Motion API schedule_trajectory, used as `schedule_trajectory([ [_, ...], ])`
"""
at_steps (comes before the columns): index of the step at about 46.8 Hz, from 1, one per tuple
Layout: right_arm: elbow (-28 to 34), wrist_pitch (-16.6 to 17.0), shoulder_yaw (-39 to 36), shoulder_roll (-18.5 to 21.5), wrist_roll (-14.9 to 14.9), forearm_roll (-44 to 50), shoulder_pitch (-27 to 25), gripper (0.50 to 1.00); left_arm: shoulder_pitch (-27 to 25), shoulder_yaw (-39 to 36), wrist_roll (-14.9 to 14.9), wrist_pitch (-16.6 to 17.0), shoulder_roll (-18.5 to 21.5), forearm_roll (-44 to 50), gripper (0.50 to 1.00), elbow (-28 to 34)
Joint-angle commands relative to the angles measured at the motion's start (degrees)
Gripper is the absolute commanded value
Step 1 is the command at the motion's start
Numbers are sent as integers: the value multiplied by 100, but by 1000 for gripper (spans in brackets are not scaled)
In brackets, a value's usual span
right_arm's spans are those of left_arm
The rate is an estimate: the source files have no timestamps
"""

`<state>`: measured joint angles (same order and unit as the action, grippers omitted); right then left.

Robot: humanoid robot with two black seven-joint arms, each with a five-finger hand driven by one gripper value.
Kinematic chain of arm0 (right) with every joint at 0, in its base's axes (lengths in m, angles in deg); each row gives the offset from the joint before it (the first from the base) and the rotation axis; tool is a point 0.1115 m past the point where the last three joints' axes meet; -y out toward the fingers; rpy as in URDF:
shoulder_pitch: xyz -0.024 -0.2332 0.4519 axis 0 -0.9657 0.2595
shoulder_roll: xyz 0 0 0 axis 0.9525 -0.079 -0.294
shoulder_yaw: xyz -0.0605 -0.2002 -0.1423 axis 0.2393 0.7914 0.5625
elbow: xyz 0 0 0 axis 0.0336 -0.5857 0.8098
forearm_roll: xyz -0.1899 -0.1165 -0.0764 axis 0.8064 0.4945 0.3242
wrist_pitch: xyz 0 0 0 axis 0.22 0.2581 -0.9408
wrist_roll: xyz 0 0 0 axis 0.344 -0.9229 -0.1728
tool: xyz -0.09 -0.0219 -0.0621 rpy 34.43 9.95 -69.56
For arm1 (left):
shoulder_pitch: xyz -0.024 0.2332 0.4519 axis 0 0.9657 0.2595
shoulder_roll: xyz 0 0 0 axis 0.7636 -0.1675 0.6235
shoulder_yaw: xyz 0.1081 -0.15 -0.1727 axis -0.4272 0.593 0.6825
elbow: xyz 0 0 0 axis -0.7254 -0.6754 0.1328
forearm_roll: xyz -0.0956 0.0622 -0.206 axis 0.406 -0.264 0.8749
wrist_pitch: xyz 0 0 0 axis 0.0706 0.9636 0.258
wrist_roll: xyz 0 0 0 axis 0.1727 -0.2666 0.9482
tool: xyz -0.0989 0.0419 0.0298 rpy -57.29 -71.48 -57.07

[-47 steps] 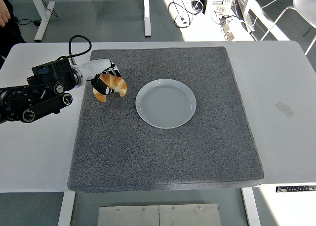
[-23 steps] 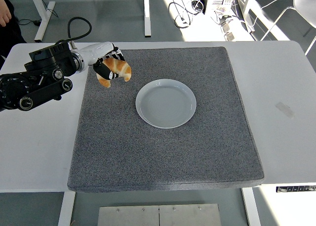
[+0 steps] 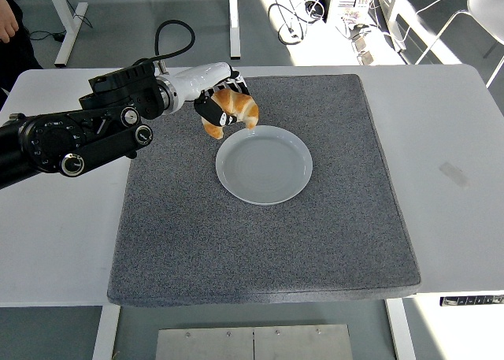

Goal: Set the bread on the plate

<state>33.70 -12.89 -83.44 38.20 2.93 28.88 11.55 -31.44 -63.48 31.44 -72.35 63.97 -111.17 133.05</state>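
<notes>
The left hand (image 3: 223, 102) has its fingers wrapped around the bread (image 3: 232, 110), a golden croissant-shaped piece, and holds it in the air just off the plate's rim at about eleven o'clock. The plate (image 3: 264, 164), white and bare, sits a little above the middle of the grey mat (image 3: 260, 242) that covers most of the white table (image 3: 449, 179). From where I stand the croissant's lower tip seems to hang right over the edge of the plate, though I cannot tell how high above it. The right hand is nowhere in sight. A bit of a person (image 3: 8, 21) shows at the far left corner, well away from the work. To do this step well, I reckon the arm should carry the bread further toward four o'clock until it is over the plate's flat centre, not the sloped rim, where it could tip off onto the mat. Then it should come down low before the fingers let go, so the bread settles rather than drops and rolls. The fingers ought to spread fully and lift straight up, so no fingertip drags the bread or nudges the plate.
</notes>
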Motion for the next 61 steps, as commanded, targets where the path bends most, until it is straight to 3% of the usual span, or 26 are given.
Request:
schedule_trajectory([
  [1, 0, 0, 0, 0, 0, 0, 3, 1000, 38, -18, -16, 0, -107, -13, 525, -1],
  [55, 0, 0, 0, 0, 0, 0, 3, 1000, 565, -238, -16, 44, -661, -435, 533, -115],
  [61, 0, 0, 0, 0, 0, 0, 3, 1000, 565, -238, -16, 44, -670, -426, 576, -133],
])
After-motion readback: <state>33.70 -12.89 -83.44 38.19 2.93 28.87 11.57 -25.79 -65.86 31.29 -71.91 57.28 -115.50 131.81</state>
